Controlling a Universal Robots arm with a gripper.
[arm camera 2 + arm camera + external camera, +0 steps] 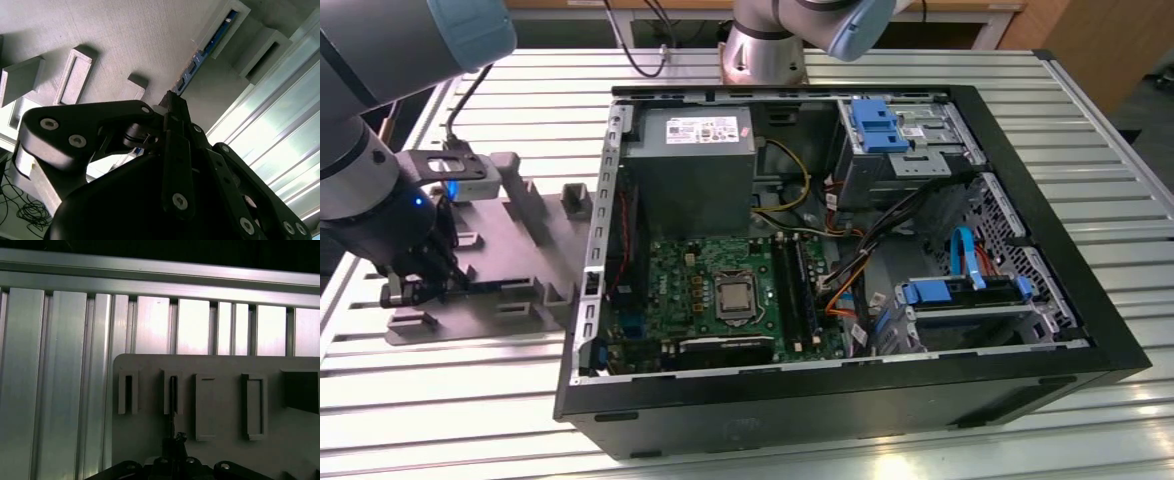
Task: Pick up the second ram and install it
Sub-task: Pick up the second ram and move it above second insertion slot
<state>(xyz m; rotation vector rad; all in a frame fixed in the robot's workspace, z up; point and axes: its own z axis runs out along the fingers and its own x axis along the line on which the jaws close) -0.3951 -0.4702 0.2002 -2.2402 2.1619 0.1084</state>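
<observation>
The second ram (207, 47) is a thin dark stick seen edge-on, standing in a narrow slot of the grey plastic tray (125, 40). In the first wrist view the second ram (172, 392) runs along one of the tray's (145, 435) slots. My gripper (171, 100) has its fingertips drawn together on the near end of the stick, and the gripper (174, 439) lines up with that slot. In the exterior view the gripper (407, 295) is low over the tray (494, 300), at the exterior view's left of the open computer case (1067, 300).
Inside the case lie the green board (680, 270) with its long black slots (794, 290), a grey power-supply box (687, 165), cables and blue drive brackets (947, 292). The tray's raised grey blocks (520, 195) stand near the gripper. Everything rests on a ribbed metal table (454, 400).
</observation>
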